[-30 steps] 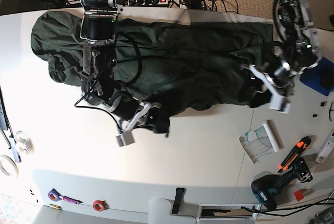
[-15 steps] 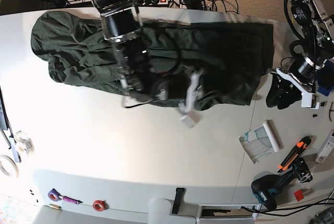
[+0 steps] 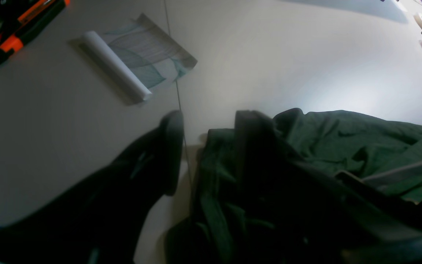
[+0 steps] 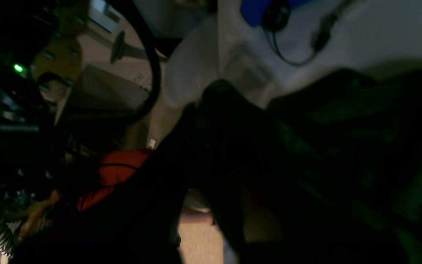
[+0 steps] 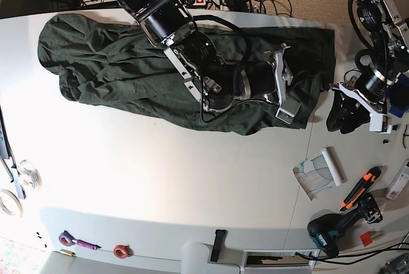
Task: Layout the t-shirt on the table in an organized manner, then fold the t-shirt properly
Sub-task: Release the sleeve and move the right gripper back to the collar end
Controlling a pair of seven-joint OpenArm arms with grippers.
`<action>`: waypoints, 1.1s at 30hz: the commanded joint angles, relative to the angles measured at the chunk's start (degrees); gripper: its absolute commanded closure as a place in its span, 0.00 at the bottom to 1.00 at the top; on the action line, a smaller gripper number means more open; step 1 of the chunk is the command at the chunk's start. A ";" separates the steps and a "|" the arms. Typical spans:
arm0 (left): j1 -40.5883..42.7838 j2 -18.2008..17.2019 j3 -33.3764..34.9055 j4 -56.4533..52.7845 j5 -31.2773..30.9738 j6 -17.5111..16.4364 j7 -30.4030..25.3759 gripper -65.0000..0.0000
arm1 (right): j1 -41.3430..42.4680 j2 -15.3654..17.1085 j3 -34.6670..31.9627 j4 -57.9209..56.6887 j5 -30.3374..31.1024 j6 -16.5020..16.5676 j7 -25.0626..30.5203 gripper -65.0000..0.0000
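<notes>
dark green cloth t-shirt (image 5: 102,63): lies rumpled across upper half of frame on white desk (image 5: 160,178) | right tool (image 5: 285,85): over shirt's lower-right edge, grip cannot be told | left tool (image 3: 210,119): fingers spread, beside shirt's right edge, far right of frame

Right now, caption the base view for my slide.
Right gripper over the crumpled dark green t-shirt on the white table; left gripper hovers alongside.
</notes>
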 commanded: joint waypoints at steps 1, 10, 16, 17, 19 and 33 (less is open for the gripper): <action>-0.74 -0.94 -0.17 0.87 -1.05 -0.24 -1.46 0.62 | 1.36 -0.79 0.09 1.16 1.51 0.54 1.60 1.00; -0.72 -0.94 -0.17 0.87 -1.05 -0.26 -1.44 0.62 | 1.38 -0.81 0.09 1.16 -11.61 0.54 6.08 0.65; -0.72 -0.94 -0.17 0.87 -1.05 -0.26 -1.36 0.62 | 1.42 -0.81 0.31 1.18 -13.70 0.54 14.58 0.60; -0.72 -0.94 -0.17 0.87 -1.05 -0.26 -1.14 0.62 | 1.55 -0.81 0.83 1.27 -13.77 0.54 15.23 0.60; -0.70 -0.96 -0.17 0.87 -1.03 -0.26 -0.31 0.62 | 1.53 -0.79 3.21 2.25 -16.04 0.54 15.30 0.60; 0.50 -4.57 -0.20 0.87 -0.57 3.69 8.59 0.55 | 1.40 -0.57 43.28 14.93 -9.27 0.54 6.08 0.60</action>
